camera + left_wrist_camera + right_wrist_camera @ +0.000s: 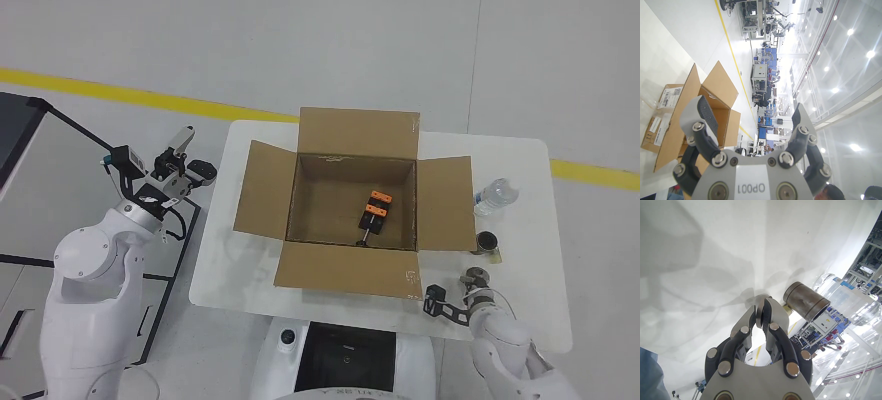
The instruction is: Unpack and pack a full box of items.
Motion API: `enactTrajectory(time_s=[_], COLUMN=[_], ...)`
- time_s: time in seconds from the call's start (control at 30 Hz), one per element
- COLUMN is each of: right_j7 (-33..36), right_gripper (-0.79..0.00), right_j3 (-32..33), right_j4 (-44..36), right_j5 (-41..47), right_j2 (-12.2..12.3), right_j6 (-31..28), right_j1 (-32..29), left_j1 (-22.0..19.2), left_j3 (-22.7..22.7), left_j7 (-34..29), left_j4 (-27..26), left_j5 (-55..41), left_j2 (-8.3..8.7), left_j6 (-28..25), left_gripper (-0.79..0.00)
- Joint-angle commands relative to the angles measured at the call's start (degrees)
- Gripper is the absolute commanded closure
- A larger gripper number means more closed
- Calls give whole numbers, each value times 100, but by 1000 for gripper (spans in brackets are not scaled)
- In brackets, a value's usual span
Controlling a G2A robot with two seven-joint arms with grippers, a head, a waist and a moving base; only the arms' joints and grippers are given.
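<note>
unpacking looks nearly done: a bottle [495, 194] and metal cylinder [487, 243] sit on the table [520, 300] beside the open box [345, 270], an orange clamp [372, 213] lies inside it, the right gripper [762, 307] pinches a thin disc [758, 316], and the left gripper [749, 104] hangs wide apart and empty.

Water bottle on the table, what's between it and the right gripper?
A short metal cylinder lies between the water bottle and the right gripper, which is shut on a thin metal piece; top and right wrist views show it.
</note>
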Motion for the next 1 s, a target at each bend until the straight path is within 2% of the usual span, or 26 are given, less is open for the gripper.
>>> enactTrajectory(time_s=[0.0,0.5,0.63,0.97], right_j7=[63,37,-73,-512], right_gripper=[0,0,-62,-55], right_j3=[-25,-41,-7,369], right_j4=[30,255,266,-439], right_j5=[-27,248,372,477], right_j2=[-14,-105,-121,-76], right_j6=[60,174,204,71], right_j1=[9,159,180,-153], left_j1=[0,0,0,0], left_j3=[0,0,0,0], left_j7=[0,0,0,0], left_j4=[0,0,0,0], left_j5=[0,0,0,0], left_j2=[0,0,0,0], left_j6=[0,0,0,0], left_gripper=[-785,-785,-785,-785])
